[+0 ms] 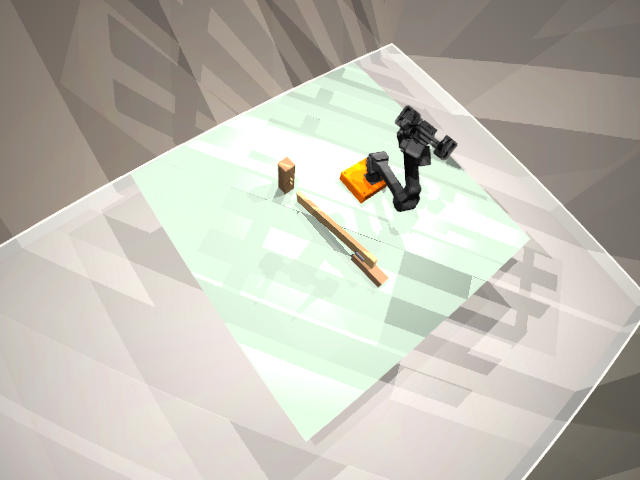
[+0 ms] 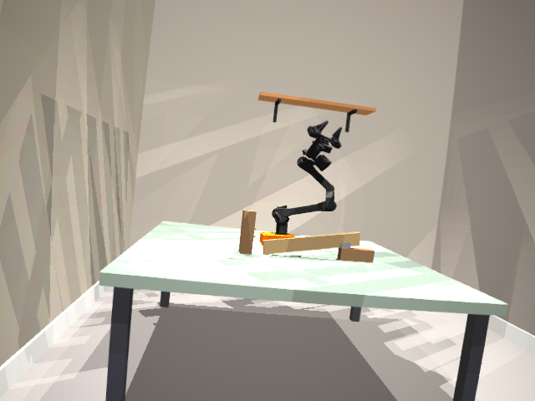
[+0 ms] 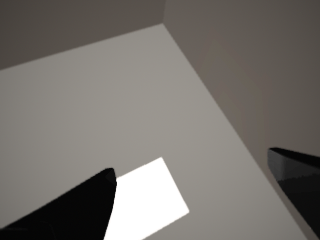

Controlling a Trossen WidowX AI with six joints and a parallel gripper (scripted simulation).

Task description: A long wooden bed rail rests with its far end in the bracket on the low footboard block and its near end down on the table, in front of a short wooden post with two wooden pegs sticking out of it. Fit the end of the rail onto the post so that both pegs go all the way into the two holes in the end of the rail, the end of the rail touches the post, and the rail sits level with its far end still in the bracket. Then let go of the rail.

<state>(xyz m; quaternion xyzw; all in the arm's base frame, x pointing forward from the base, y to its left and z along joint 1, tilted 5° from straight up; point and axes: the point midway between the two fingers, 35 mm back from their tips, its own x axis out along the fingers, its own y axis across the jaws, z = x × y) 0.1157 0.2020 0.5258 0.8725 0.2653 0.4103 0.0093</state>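
The wooden rail (image 1: 330, 223) (image 2: 311, 243) slopes. Its near end is down on the table, a gap away from the post, and its far end rests in the grey bracket (image 1: 358, 256) (image 2: 345, 245) on the low footboard block (image 1: 376, 275) (image 2: 356, 255). The short wooden post (image 1: 285, 176) (image 2: 247, 233) stands upright, with small pegs on the side facing the rail. The holes in the rail's end cannot be made out. My gripper (image 2: 333, 124) (image 3: 189, 166) is wide open and empty, raised high above the table and pointing up, well away from rail and post.
The arm stands on an orange base (image 1: 354, 181) (image 2: 270, 236) on the pale green table (image 1: 289, 372) (image 2: 259, 286), behind the rail in the exterior view. A wooden shelf (image 2: 317, 104) on two black brackets shows on the wall behind. The wrist view shows bare walls, the ceiling and a bright panel (image 3: 150, 200).
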